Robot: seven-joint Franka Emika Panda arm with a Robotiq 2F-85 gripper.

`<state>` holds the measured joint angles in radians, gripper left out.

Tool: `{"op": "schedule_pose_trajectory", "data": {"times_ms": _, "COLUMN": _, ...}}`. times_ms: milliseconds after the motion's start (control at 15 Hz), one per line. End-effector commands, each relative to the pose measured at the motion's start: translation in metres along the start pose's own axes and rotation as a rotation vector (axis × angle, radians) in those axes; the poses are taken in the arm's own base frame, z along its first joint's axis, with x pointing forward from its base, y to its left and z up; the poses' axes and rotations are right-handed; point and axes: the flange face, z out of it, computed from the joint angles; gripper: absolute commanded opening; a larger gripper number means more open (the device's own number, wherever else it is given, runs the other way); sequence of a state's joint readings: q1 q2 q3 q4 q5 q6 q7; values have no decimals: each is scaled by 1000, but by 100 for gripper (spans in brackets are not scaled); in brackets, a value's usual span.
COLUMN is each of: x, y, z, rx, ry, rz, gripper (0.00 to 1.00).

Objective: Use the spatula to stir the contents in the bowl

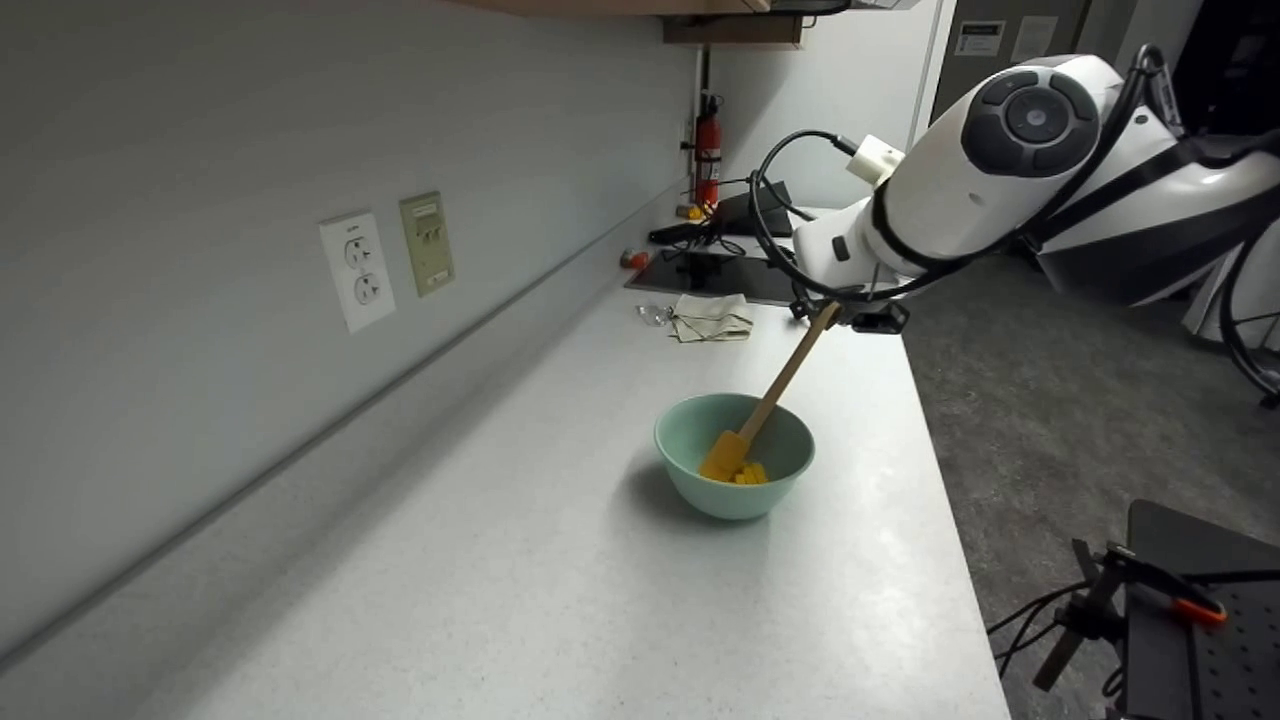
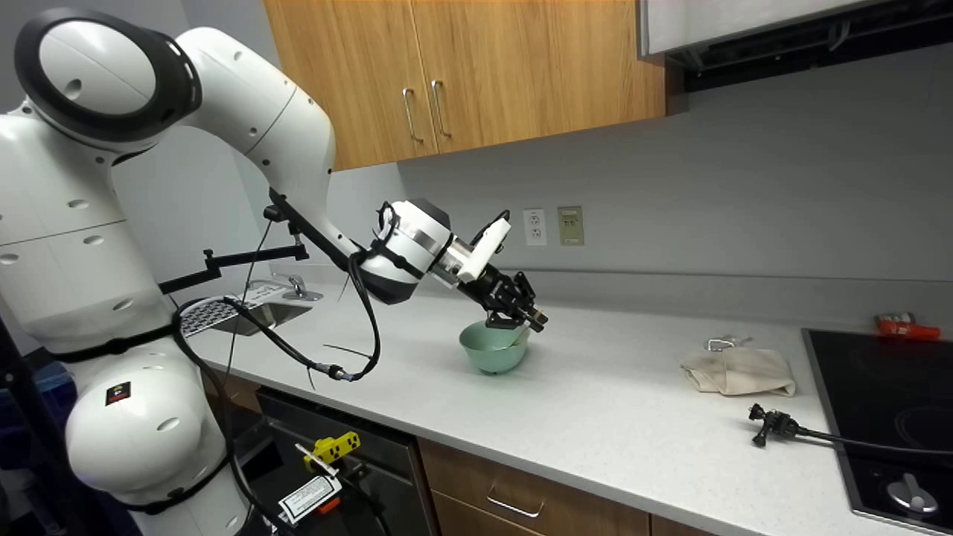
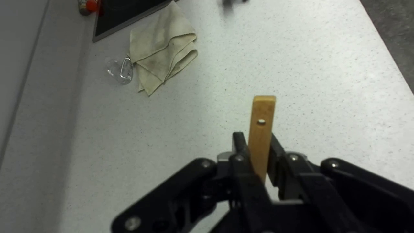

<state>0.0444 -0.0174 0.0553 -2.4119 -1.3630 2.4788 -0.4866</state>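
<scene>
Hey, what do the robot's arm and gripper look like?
The arm is white, with rounded segments, black straps and a dark round button pad. A black cable loops beside it, and a small black-and-red label marks its lower part. The gripper is black, with jointed links and silvery screws.

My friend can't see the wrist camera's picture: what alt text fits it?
A black robot gripper grips a wooden spatula handle, its holed end sticking out, above a speckled white counter. Toward the top left are a folded beige cloth and part of a black stovetop.
</scene>
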Motion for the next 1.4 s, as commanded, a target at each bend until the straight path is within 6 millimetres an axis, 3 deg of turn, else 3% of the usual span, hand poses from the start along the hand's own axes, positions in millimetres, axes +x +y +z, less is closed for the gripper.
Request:
{"op": "schedule_pose_trajectory", "data": {"times_ms": 0, "x": 0, "y": -1, "z": -13, "rx": 82, "ry": 15, "rz": -2, "gripper": 4}}
{"op": "schedule_pose_trajectory", "data": {"times_ms": 667, "x": 8, "y": 19, "z": -32, "rx": 244, "ry": 68, "rz": 105, "gripper": 4}}
{"op": "schedule_pose_trajectory", "data": {"times_ms": 1333, "x": -10, "y": 40, "z": -40, "rx": 57, "ry": 96, "rz": 120, "gripper": 4}}
